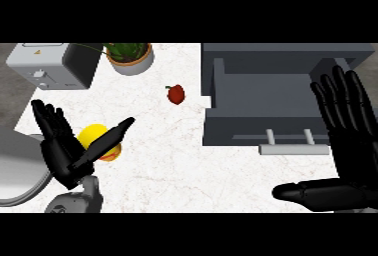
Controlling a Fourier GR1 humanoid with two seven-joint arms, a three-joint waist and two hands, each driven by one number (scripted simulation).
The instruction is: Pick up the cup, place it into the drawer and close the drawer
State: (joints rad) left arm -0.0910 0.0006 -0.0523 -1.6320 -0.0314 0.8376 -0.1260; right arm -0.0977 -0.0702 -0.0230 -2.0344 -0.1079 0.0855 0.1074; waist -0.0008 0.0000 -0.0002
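A yellow cup (94, 135) with an orange base stands on the white marble counter at the left. My left hand (65, 155) is open around it: the fingers rise on its left side and the thumb crosses in front of it, hiding its lower part. The grey drawer (258, 95) at the right is pulled open, its handle (294, 148) facing me and nothing visible inside it. My right hand (343, 150) is open at the right edge, fingers straight up, overlapping the drawer's right side.
A small red fruit (176, 94) lies on the counter left of the drawer. At the back left are a grey toaster (52, 65) and a potted plant (131, 56). A round grey object (15, 170) sits at the left edge.
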